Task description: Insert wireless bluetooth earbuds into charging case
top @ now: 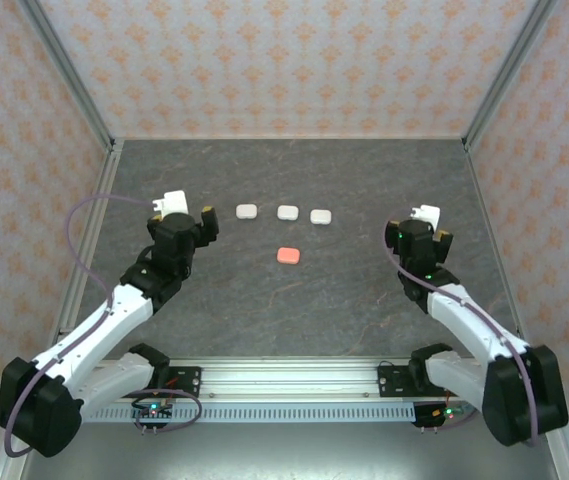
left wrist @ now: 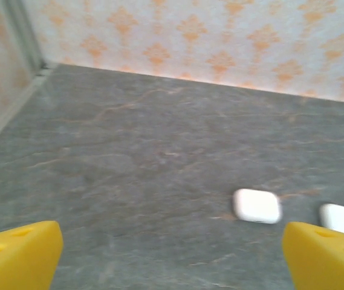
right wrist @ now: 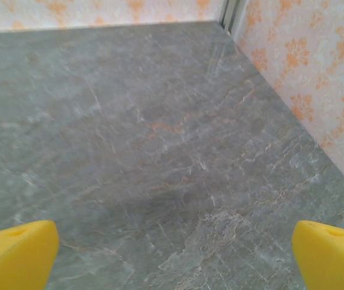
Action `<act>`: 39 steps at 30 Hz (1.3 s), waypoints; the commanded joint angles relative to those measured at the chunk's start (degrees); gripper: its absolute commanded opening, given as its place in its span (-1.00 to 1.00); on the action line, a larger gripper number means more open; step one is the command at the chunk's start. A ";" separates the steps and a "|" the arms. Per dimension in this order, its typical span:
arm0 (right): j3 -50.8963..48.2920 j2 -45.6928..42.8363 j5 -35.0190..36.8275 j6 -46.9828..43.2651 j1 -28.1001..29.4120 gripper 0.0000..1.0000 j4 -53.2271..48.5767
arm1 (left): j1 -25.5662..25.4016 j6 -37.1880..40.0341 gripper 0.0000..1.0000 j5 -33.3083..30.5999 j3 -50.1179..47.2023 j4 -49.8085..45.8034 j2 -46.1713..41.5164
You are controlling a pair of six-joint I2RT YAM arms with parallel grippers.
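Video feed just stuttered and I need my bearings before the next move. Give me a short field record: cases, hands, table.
white cases: three in a row across mid-table, apart, lids look shut
pink case: alone, nearer the arms, in front of the middle white one
left hand: open, holding nothing, left of the row; two white cases ahead to its right
right hand: open, holding nothing, right of the row, facing the far right corner
table: dark grey, stone-patterned

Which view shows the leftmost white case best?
Left wrist: the leftmost white case is large and whole, though slightly blurred. Top external shows it tiny, first in a row of three.
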 commanded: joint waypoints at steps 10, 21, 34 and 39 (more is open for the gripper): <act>-6.71 19.67 -11.34 -3.05 -8.35 0.99 39.07 | 6.33 13.30 0.98 -5.73 -8.72 20.88 6.30; -2.52 26.18 -22.10 0.42 -14.49 0.98 36.08 | 14.19 15.76 0.99 2.99 -14.74 36.49 14.30; -2.56 26.28 -22.10 0.33 -14.50 0.98 36.11 | 19.35 11.82 1.00 11.73 -12.94 45.63 29.55; -2.62 26.11 -22.10 0.24 -14.40 0.99 36.24 | 19.34 11.82 1.00 11.77 -12.77 45.11 29.41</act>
